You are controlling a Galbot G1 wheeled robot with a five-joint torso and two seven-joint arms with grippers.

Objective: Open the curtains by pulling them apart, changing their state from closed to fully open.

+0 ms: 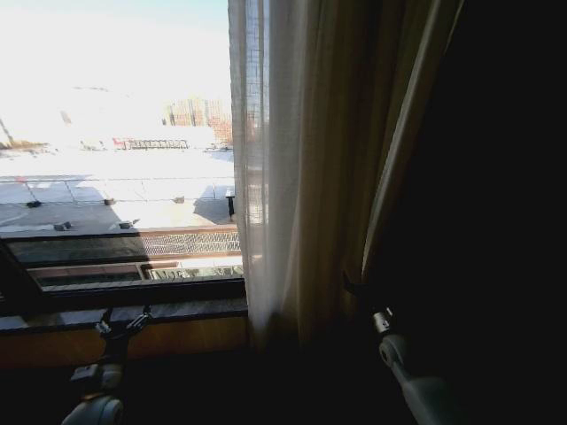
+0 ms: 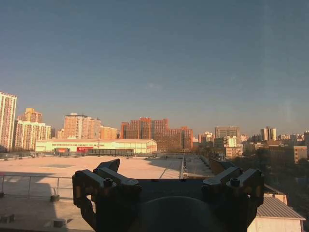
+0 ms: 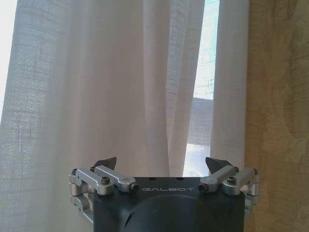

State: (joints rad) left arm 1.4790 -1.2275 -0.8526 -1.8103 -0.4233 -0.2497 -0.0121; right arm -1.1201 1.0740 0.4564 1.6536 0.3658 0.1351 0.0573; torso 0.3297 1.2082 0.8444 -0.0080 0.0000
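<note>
The sheer curtains [image 1: 275, 177] hang gathered at the middle of the head view, their pleated folds falling to the window sill [image 1: 159, 310], with a flat tan wall [image 1: 354, 159] just beside them toward the robot's right and the bare window glass [image 1: 115, 133] toward its left. The right gripper [image 3: 161, 164] faces the sheer fabric: its jaws stand spread wide with nothing between them, and the white pleats [image 3: 96, 87] hang directly ahead of the gap, apart from both fingertips [image 3: 107, 162]. A narrow slit between two folds, showing daylight, lies ahead of the jaw on the wall's side, and the tan wall stands beyond that jaw. In the head view this right gripper [image 1: 354, 288] sits low in shadow at the foot of the curtains. The left gripper [image 2: 166, 166] is also spread open and empty; ahead of its jaws lies only glass, with rooftops and distant buildings [image 2: 145, 135] beyond. In the head view the left gripper [image 1: 122, 323] is held just before the sill, well apart from the curtains.
</note>
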